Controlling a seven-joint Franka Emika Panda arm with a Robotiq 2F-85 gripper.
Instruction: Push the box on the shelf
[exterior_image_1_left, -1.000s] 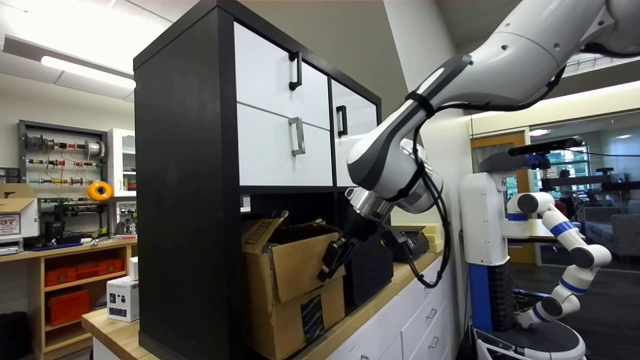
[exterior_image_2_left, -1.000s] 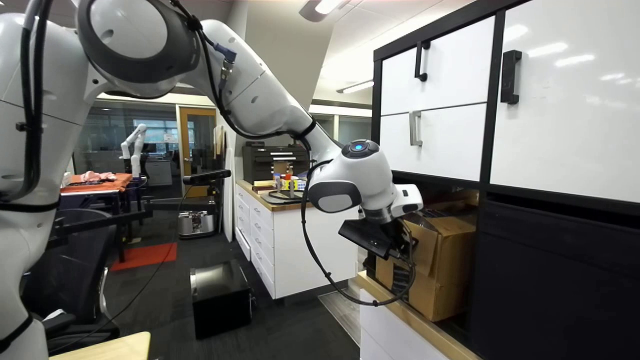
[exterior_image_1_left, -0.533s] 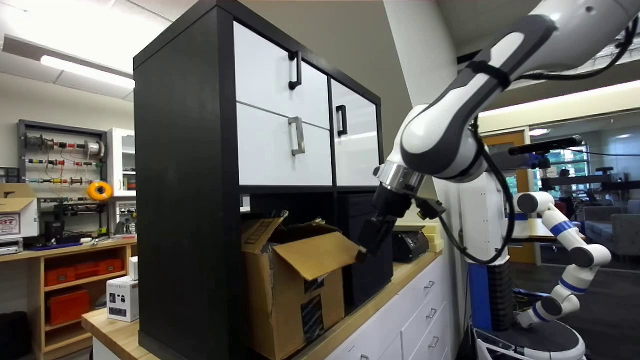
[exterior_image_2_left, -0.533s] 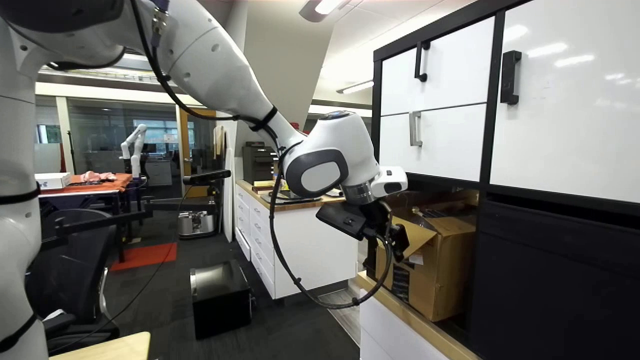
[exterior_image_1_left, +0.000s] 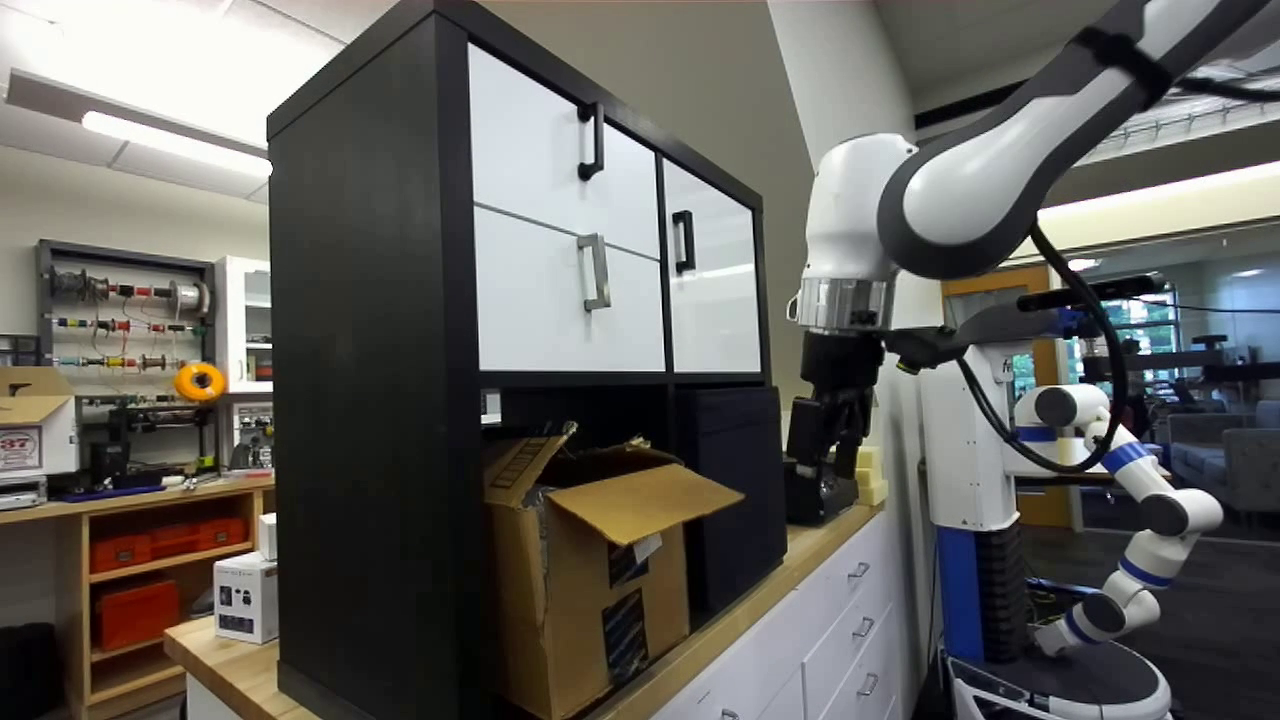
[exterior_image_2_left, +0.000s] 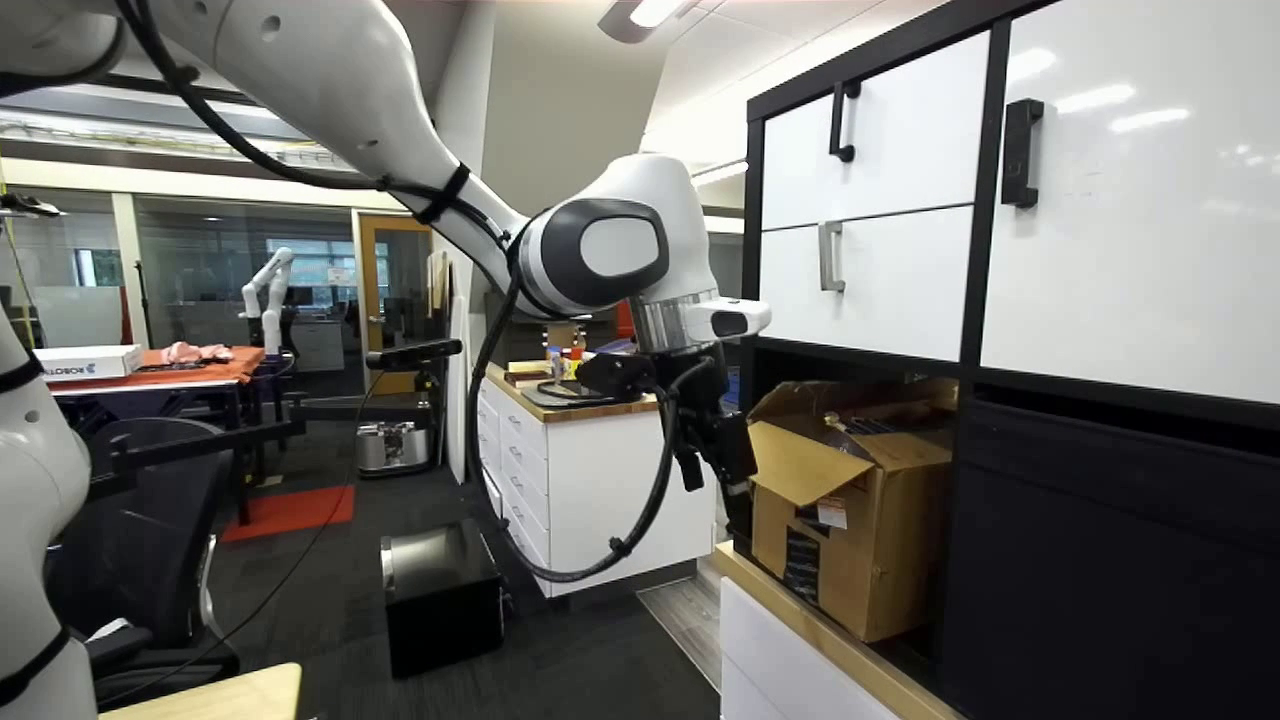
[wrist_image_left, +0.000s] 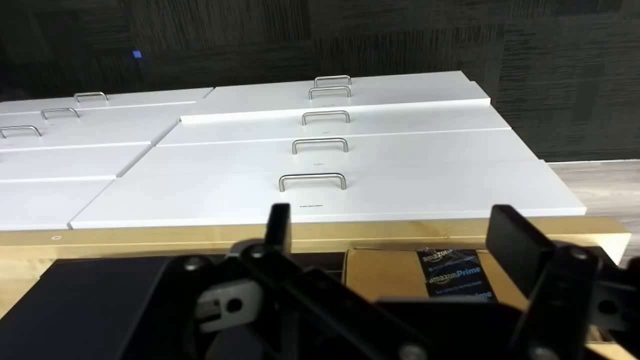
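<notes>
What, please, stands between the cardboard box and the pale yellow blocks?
From the box outward: a dark boxy unit, then a black object partly hidden behind the gripper, as an exterior view shows.

Open-topped brown cardboard box (exterior_image_2_left: 850, 560), upright, low inside black-and-white shelf (exterior_image_1_left: 400, 350)

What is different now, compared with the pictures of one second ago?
The gripper has moved up and away from the box and points more steeply down; its open jaws hold nothing. The box's front flap, earlier folded down, now sticks outward. The box itself and the shelf stayed in place.
</notes>
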